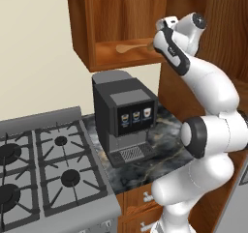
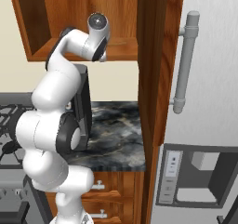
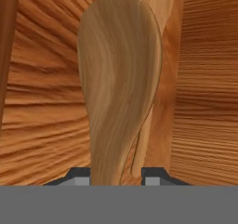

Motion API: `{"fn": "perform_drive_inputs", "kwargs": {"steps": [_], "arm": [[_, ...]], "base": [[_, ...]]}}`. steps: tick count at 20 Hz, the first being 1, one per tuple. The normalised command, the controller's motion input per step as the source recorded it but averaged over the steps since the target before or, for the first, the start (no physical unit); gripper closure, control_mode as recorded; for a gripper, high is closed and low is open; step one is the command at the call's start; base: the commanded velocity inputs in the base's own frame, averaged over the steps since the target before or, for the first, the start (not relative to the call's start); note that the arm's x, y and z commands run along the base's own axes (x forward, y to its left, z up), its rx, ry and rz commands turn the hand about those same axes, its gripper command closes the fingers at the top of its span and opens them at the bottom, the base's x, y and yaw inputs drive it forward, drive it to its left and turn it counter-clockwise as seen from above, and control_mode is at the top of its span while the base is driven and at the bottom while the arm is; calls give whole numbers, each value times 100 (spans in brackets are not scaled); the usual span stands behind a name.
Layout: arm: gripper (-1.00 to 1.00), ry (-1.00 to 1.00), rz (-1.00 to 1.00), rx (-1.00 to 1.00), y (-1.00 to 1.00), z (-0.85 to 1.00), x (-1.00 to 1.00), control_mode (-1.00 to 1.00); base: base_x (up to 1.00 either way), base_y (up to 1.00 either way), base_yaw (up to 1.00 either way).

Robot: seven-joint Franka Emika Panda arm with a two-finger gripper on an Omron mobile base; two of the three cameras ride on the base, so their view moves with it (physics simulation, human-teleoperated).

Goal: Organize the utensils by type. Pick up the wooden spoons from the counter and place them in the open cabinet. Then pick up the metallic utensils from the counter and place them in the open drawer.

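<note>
My gripper (image 3: pixel 116 176) reaches into the open cabinet (image 1: pixel 104 55) and is shut on a wooden spoon (image 3: pixel 121 79). Its oval bowl looms large just ahead of the fingertips (image 3: pixel 78 176). In the left base view another wooden spoon (image 1: pixel 130 47) points left, lying on the cabinet shelf. In the hand view it (image 3: pixel 158 4) lies behind the held spoon, partly hidden. The black marble counter (image 1: pixel 167 147) lies below the arm. The metallic utensils and the drawer are out of view.
A black coffee machine (image 1: pixel 126 113) stands on the counter under the cabinet. A gas stove (image 1: pixel 43 169) is to its left. The cabinet's side wall (image 2: pixel 153 65) and a grey fridge (image 2: pixel 209 102) stand close on the right. Shut drawers (image 2: pixel 107 188) front the counter.
</note>
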Motion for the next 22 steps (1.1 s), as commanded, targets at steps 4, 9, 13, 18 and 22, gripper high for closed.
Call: {"fn": "perform_drive_inputs", "kwargs": {"steps": [4, 9, 13, 18, 22], "arm": [[100, 6, 1, 0, 0, -9, 34, -100], [100, 7, 0, 0, 0, -12, 38, -100], [100, 5, 0, 0, 0, -11, 37, -100], [100, 1, 0, 0, 0, -11, 34, -100], [100, 0, 1, 0, 0, -10, 33, -100]], "base": [[0, 0, 0], [0, 0, 0], [0, 0, 0], [0, 0, 0], [0, 0, 0]]}}
